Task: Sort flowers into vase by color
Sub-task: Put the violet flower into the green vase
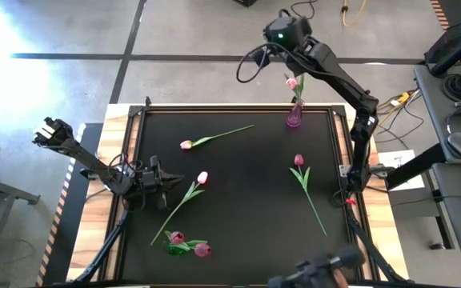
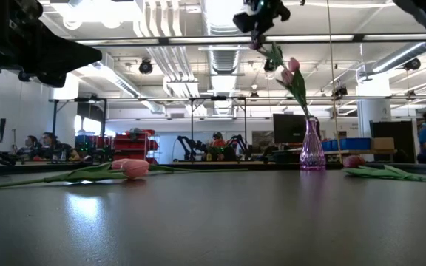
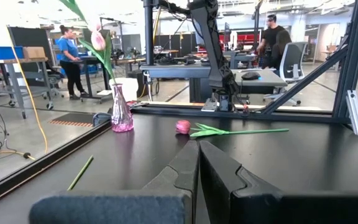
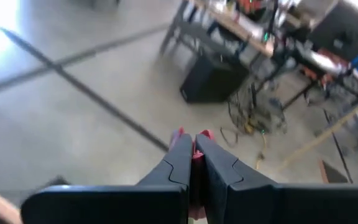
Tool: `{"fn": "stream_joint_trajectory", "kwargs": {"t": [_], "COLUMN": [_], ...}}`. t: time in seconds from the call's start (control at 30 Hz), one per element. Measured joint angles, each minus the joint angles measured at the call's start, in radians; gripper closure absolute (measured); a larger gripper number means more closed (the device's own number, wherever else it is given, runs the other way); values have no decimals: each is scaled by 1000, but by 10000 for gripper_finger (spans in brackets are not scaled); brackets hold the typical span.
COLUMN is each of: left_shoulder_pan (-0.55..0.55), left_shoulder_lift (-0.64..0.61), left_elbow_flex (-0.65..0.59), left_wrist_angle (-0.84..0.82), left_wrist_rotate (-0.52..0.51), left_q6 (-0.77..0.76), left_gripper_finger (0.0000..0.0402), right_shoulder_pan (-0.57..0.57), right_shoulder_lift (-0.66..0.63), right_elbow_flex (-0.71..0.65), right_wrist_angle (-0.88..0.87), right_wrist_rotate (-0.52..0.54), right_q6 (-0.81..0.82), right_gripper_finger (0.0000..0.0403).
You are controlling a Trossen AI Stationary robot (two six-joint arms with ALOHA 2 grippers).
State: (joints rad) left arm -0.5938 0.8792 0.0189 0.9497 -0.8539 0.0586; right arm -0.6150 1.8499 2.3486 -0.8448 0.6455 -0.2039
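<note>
I'm holding a pink tulip [image 1: 292, 82] over the vase [image 1: 294, 117] at 12 o'clock w/ my right gripper [image 4: 193, 155] clamped on it. Left gripper [image 3: 198, 163] idling closed at 9.

Loose tulips [image 1: 189, 194] ring open mat [image 1: 246, 168]; vase [image 1: 294, 117] blocks the rear edge.

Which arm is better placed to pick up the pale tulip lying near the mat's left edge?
Left. The left tool hovers shut above the mat right beside that pale tulip, while the right tool is raised above the purple vase, shut on a pink tulip.
</note>
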Motion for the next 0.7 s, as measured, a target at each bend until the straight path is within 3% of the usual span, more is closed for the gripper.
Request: {"fn": "stream_joint_trajectory", "kwargs": {"t": [0.23,0.7], "left_shoulder_pan": [0,0], "left_shoulder_lift": [0,-2], "left_elbow_flex": [0,0], "left_wrist_angle": [9,63], "left_wrist_rotate": [0,0], "left_q6": [1,37], "left_gripper_finger": [402,402], "right_shoulder_pan": [57,269], "right_shoulder_lift": [-63,-165], "right_elbow_flex": [8,8], "right_wrist_angle": [134,140], "right_wrist_rotate": [-10,-315], "right_q6": [-60,-1], "right_gripper_finger": [390,390]}}
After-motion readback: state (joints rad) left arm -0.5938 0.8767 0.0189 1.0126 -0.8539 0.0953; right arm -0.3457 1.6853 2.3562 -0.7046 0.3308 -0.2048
